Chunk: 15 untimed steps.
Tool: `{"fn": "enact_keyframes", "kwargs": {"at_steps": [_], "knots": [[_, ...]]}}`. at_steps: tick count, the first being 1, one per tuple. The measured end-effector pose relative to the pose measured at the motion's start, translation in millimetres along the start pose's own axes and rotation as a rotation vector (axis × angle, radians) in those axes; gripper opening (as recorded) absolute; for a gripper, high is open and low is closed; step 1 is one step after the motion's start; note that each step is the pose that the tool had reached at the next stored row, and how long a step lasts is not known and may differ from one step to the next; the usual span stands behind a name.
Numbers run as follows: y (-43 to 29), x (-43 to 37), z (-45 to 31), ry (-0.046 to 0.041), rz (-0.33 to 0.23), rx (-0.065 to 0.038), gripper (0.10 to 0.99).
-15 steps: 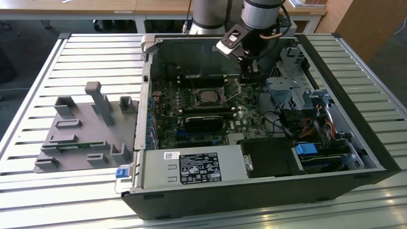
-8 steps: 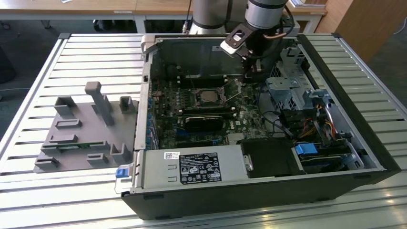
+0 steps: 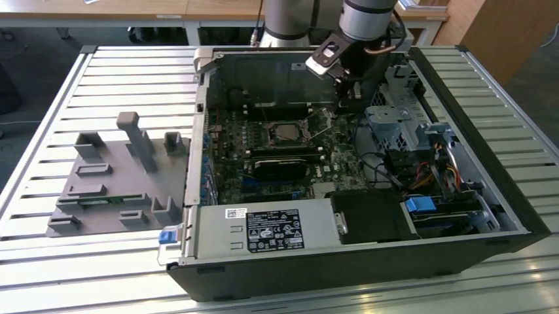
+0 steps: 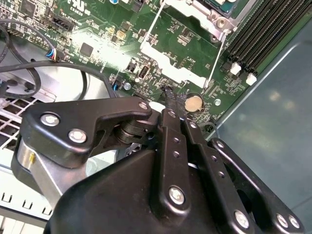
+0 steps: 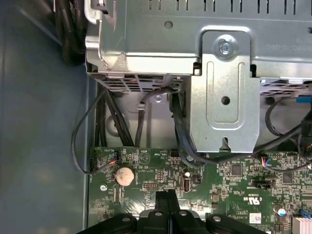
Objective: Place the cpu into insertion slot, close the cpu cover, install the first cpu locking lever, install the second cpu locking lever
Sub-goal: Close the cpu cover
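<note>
Clenches slim black metal pincer (image 5: 166, 196) tip to tip on nothing, likely as a narrow prod for thin wire locking lever (image 4: 216, 58); hovers over green motherboard (image 5: 234, 185) near square metal-rimmed insertion slot (image 3: 267, 133), lever just beside it, grey square cpu (image 3: 284, 133) apparently seated inside

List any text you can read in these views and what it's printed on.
Nothing reads clearly.
On the silver metal power supply box, the black-and-white label: too small to read.
On the green motherboard, the white print: too blurred to read.
On that board, the white barcode sticker: too small.
</note>
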<state>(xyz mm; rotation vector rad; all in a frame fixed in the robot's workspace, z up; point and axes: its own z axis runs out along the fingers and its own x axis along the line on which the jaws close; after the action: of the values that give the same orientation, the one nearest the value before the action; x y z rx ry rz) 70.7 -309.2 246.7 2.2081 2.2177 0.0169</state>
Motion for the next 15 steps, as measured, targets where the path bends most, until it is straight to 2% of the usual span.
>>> {"fn": "enact_keyframes", "kwargs": {"at_steps": [10,15], "knots": [[1.3,1.7,8.8,-0.0024,0.000,0.003,0.122],[1.2,1.3,10.3,-0.0029,0.000,0.003,0.122]]}}
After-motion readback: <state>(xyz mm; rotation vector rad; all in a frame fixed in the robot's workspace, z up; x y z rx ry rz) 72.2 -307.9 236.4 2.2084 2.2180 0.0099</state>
